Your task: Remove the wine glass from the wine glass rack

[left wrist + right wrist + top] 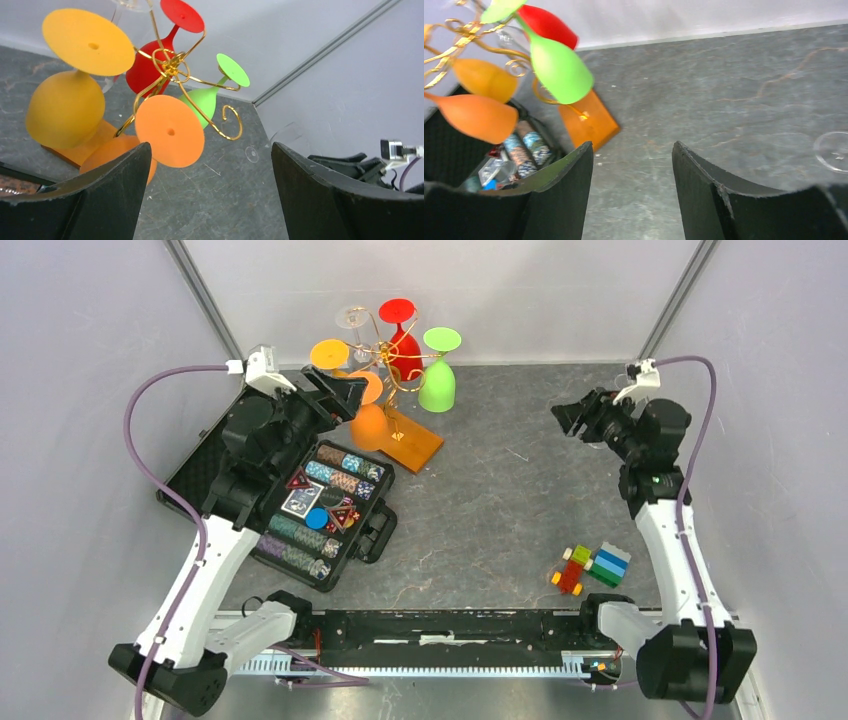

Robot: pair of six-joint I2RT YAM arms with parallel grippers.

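The gold wire wine glass rack (392, 368) stands at the back on its orange-brown wooden base (418, 441). Upside down on it hang a clear glass (352, 318), a red glass (403, 345), a green glass (438, 385), a yellow glass (330, 353) and an orange glass (369, 420). My left gripper (345, 393) is open and empty just left of the orange glass; its wrist view shows the orange foot (170, 131) close ahead of the gripper (210, 146). My right gripper (568, 418) is open and empty, far right of the rack (454, 37).
An open black case of poker chips (320, 505) lies under the left arm, next to the rack's base. Coloured toy bricks (590, 568) lie at the front right. A clear glass foot (833, 150) rests on the table by the right gripper. Walls close the back and sides.
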